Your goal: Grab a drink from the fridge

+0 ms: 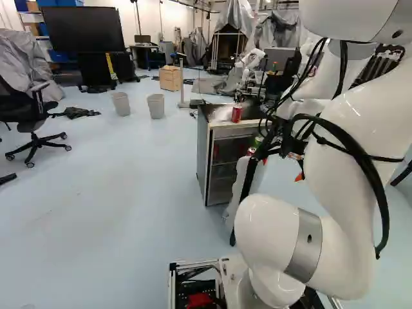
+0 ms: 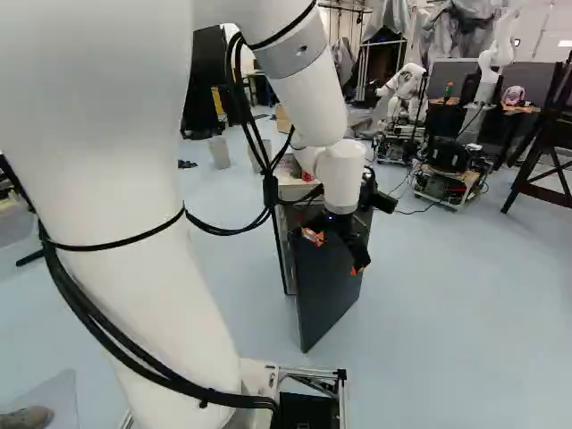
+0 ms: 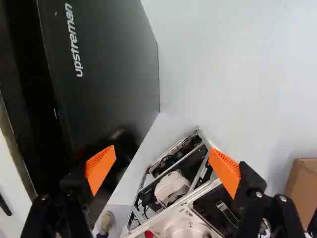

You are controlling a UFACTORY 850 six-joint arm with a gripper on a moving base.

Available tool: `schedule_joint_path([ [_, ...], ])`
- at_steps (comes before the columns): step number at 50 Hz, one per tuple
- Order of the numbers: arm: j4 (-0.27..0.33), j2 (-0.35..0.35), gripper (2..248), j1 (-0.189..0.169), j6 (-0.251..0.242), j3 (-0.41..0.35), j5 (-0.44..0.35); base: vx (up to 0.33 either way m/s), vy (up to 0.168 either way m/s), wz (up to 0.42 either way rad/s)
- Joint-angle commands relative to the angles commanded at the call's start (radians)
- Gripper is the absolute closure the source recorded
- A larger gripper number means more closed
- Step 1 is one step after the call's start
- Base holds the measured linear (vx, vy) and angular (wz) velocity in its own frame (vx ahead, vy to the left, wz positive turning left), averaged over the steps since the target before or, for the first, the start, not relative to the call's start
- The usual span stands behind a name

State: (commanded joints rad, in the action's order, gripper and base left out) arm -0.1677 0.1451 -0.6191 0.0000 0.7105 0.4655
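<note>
Clock directions are taken from the base, with 12 o'clock dead ahead. The fridge (image 1: 203,158) is noted near 12 o'clock, its door (image 2: 326,290) swung open towards the base. A red can (image 1: 237,114) is seen upright on the fridge top; a green can (image 1: 258,141) and a second red can (image 1: 251,152) are partly hidden behind the arm (image 2: 341,174), and their exact support cannot be told. The gripper (image 3: 162,152) is spread wide with nothing held, between 12 and 1 o'clock, by the door's dark outer face; contact cannot be confirmed. Main risk as judged: if the gripper is driven towards 11 o'clock from here, the door would be met by one orange pad (image 3: 101,166) and pushed back towards closed, so that the shelves would be blocked. The door's free edge should therefore be cleared before the opening is entered. Second risk: the black cables (image 1: 347,138) bow out from the arm and could be snagged on the door's upper corner. Third: the can on top could be toppled by the wrist if the approach is made low over the fridge. A grasp made with the cans screened by the arm might be misaligned.
</note>
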Motion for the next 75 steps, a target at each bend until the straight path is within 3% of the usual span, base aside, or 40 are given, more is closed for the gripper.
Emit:
schedule_joint_path([
  [20, 0.000, -0.040, 3, 0.077, 0.000, -0.047, -0.033, 0.000, 0.000, 0.000],
  [75, 0.000, -0.108, 3, 0.278, 0.000, -0.123, -0.222, 0.000, 0.000, 0.000],
])
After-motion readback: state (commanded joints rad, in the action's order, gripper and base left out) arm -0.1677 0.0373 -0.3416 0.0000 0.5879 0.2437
